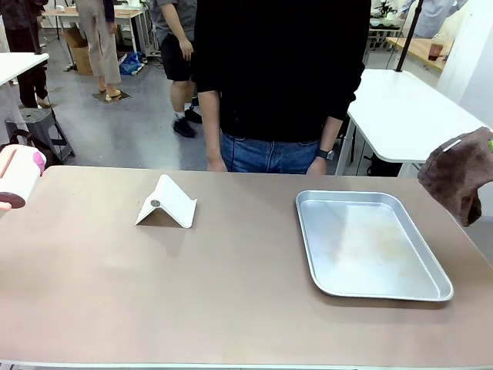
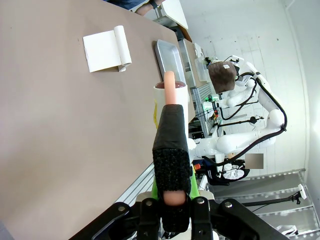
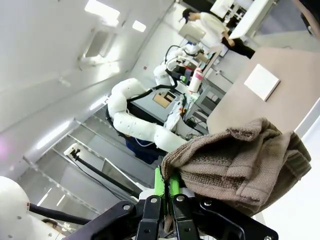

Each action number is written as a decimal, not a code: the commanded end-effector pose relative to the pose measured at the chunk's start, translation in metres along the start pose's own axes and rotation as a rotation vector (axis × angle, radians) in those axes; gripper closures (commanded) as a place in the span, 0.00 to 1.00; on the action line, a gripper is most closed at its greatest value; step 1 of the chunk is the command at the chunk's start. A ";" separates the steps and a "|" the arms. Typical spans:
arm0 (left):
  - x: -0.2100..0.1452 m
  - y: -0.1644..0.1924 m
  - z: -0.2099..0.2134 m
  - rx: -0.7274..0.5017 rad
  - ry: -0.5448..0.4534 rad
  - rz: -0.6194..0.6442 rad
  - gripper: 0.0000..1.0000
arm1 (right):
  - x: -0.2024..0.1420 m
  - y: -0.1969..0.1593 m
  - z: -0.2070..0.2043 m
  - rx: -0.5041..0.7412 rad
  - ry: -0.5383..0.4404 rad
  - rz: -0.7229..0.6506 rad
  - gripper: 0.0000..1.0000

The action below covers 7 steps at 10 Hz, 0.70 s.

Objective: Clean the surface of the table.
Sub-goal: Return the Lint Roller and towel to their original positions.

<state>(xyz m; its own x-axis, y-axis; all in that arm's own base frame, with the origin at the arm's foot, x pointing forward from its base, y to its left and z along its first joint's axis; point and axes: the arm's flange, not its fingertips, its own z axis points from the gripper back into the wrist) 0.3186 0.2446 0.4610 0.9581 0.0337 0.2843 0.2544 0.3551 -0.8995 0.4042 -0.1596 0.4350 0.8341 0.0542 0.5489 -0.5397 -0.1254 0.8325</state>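
Front view: smooth matte tan bench [image 1: 231, 293]; beside its shiny metal tray [image 1: 370, 243], right hand [image 3: 167, 192] pinches nubby brown cloth [image 1: 458, 173]; left hand [image 2: 172, 150] clamps a white cylindrical roller [image 1: 19, 177].

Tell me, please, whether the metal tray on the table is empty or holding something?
Empty. The front view shows the tray lying flat on the table with its bare, faintly smudged bottom visible from rim to rim and nothing inside.

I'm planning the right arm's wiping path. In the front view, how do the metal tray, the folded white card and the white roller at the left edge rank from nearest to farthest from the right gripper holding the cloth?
From the right gripper, at the right edge, shut on the brown cloth:
1. Metal tray, right side of the table, just below the cloth.
2. Folded white card, left of centre.
3. White roller, far left edge.
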 end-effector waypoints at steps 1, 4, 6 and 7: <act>-0.001 -0.004 -0.002 0.004 -0.005 0.003 0.78 | 0.000 0.008 0.007 0.006 -0.004 0.010 0.96; -0.001 -0.004 -0.002 0.004 -0.005 0.003 0.78 | 0.000 0.000 0.000 0.000 0.000 0.000 0.96; 0.013 -0.009 -0.003 0.039 -0.051 0.019 0.78 | 0.005 0.011 -0.020 -0.032 -0.006 0.054 0.96; 0.030 -0.018 -0.013 0.029 -0.076 0.037 0.78 | 0.016 0.016 -0.045 -0.035 0.020 0.072 0.96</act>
<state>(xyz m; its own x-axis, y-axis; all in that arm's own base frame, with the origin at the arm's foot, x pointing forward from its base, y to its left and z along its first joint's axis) 0.3307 0.2419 0.4670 0.9557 0.0721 0.2854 0.2388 0.3772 -0.8948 0.4044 -0.1465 0.4475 0.8154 0.0701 0.5746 -0.5660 -0.1117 0.8168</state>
